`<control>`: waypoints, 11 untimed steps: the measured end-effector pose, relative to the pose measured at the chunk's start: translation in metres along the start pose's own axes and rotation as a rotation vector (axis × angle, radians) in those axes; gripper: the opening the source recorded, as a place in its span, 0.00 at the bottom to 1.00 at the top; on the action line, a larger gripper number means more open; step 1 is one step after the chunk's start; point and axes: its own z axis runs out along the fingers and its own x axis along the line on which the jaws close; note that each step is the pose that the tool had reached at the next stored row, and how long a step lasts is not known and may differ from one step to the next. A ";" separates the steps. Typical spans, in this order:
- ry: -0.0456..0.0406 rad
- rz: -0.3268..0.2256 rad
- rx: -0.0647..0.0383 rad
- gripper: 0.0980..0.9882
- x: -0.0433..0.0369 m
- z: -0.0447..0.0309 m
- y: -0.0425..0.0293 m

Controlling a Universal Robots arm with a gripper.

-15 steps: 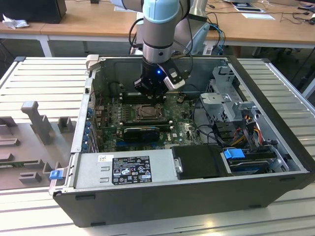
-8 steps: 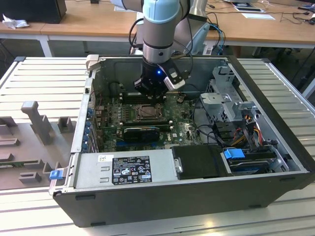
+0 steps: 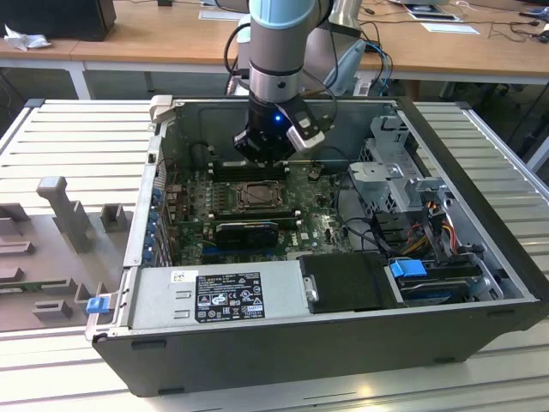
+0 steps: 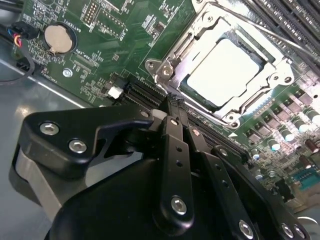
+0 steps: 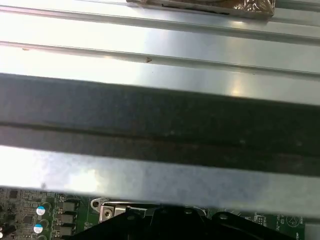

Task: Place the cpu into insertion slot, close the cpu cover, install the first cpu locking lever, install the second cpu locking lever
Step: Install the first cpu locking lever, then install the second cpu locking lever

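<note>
Legible text: none. Black rectangular label point(image 3: 228, 295) with white print, on the grey metal power-supply box point(image 3: 283, 283) in the exterior view: characters too small to read. Green motherboard point(image 4: 100, 45) silkscreen markings: unreadable.

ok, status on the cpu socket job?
Black gripper fingers shut, empty, above the green board beside the socket. Pale silvery square cpu seated in the insertion slot, silvery metal cover frame down around it. Nothing else on the socket.
</note>
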 end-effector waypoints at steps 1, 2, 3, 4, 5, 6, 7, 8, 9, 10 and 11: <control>0.0000 0.000 0.000 0.01 0.0001 0.0000 -0.0004; 0.0000 0.000 0.000 0.01 0.0001 -0.0001 -0.0010; 0.0000 0.000 0.000 0.01 0.0002 -0.0001 -0.0013; 0.0000 0.000 0.000 0.01 0.0002 -0.0001 -0.0017; 0.0000 0.000 0.000 0.01 0.0002 -0.0001 -0.0020; -0.0001 0.000 0.000 0.01 0.0003 -0.0001 -0.0023; -0.0001 0.000 0.000 0.01 0.0003 -0.0002 -0.0026; -0.0001 0.000 0.000 0.01 0.0003 -0.0002 -0.0027; 0.0000 0.000 0.000 0.01 0.0003 -0.0002 -0.0029; 0.0001 0.000 0.000 0.01 0.0003 -0.0003 -0.0032; 0.0001 0.000 0.000 0.01 0.0004 -0.0004 -0.0036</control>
